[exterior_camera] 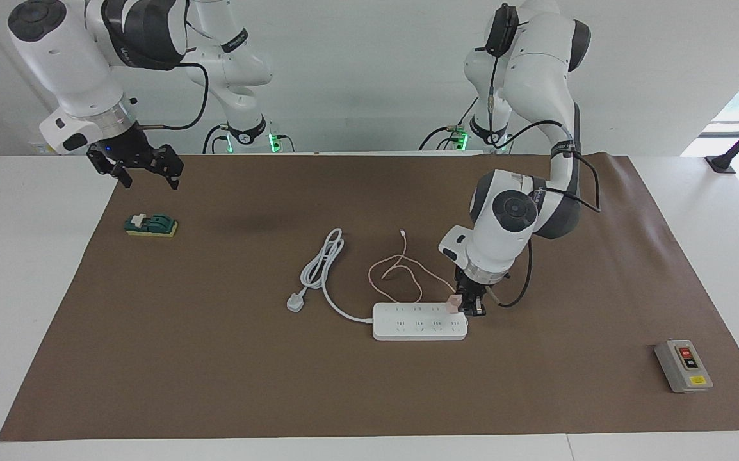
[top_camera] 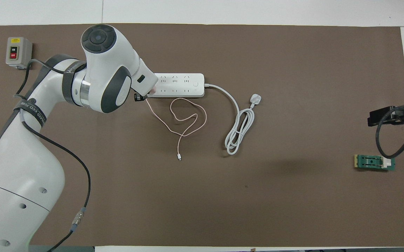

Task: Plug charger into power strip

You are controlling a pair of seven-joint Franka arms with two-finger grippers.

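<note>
Left jaws (exterior_camera: pixel 470 307) clench the charger (exterior_camera: pixel 452 303) over the strip's (exterior_camera: pixel 419 322) end; seating looks partial, strip's long axis 3-to-9. Right jaws (exterior_camera: pixel 145 171) wait released.

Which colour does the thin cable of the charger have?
Pale pink. The thin looping charger cable shows best in the overhead view, against the brown mat.

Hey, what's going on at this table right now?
The left gripper is shut on the pale-pink charger, holding it down at the power strip, on the end socket toward the left arm's end of the table. Whether it is fully seated cannot be told. The charger's pink cable trails loose on the mat, nearer to the robots. The right gripper waits open in the air over the mat's edge, near a small green part.
</note>
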